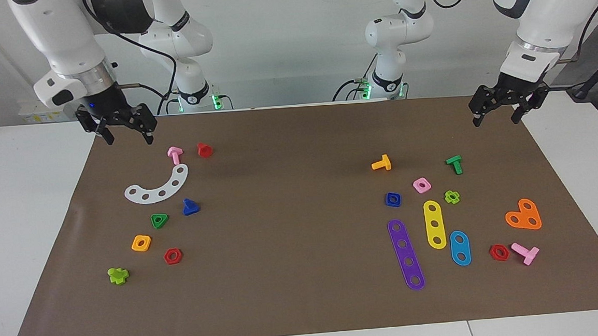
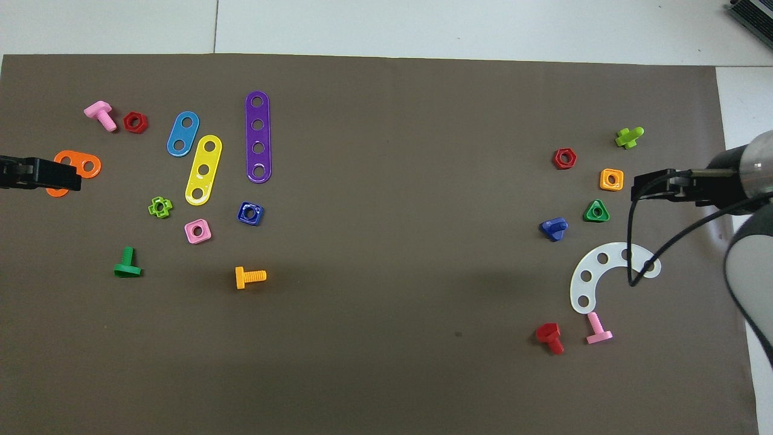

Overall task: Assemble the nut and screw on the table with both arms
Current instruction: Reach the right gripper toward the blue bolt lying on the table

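The dark-blue nut (image 1: 393, 199) lies flat on the brown mat (image 1: 291, 215) toward the left arm's end, beside a pink square nut (image 1: 421, 185); it also shows in the overhead view (image 2: 250, 213). The dark-blue screw (image 1: 191, 207) with its triangular head lies toward the right arm's end, beside a green triangular nut (image 1: 159, 220); it also shows in the overhead view (image 2: 554, 228). My right gripper (image 1: 129, 140) is open and empty, up over the mat at its own end, and shows in the overhead view (image 2: 640, 186). My left gripper (image 1: 496, 121) is open and empty over the mat at its own end.
Near the screw lie a white curved strip (image 1: 159, 187), pink and red bolts, orange and red nuts and a lime piece. Near the nut lie purple (image 1: 406, 254), yellow and blue strips, an orange plate (image 1: 524, 215), orange and green bolts.
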`<state>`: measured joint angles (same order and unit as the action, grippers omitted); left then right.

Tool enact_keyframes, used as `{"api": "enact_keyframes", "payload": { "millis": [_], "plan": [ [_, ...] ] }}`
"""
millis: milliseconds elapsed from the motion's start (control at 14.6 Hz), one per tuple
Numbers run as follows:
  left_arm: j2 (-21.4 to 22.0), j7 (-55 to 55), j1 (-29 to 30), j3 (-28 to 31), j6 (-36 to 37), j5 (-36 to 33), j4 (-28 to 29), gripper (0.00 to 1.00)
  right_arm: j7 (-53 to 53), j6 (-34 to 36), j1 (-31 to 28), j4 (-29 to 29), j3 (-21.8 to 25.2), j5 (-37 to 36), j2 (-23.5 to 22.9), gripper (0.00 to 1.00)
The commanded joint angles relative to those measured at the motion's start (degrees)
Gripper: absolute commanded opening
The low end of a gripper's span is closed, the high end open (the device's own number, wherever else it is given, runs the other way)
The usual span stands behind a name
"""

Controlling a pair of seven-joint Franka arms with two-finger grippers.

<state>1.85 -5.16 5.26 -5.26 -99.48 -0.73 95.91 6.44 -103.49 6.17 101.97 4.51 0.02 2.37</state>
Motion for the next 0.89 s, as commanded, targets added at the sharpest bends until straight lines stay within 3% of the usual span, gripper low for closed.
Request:
{"api": "enact_keyframes", "payload": {
  "millis": [0, 206, 481, 824],
  "plan": [
    [2.7, -0.6, 1.1, -0.5, -0.2, 0.8, 3.5, 1.0, -1.6, -8.4, 1.3, 4.4, 0.1, 1.3, -3.4, 1.0],
    [2.7, -0.4, 1.0, -0.5, 0.4, 0.8, 3.2, 1.0, -3.6, -16.1, 1.7, 7.1, 0.0, 1.3, -9.0, 1.0],
    [2.7, -0.4, 0.8, -0.7, 0.9, 0.9, 3.2, 1.0, -6.3, -31.8, 2.8, 16.0, 0.0, 1.3, -12.9, 1.0],
    [2.8, -0.4, 0.8, -0.6, 2.5, 2.5, 3.2, 1.0, -9.6, -32.4, 2.7, 18.7, -0.1, 1.4, -14.7, 0.99]
  ]
}}
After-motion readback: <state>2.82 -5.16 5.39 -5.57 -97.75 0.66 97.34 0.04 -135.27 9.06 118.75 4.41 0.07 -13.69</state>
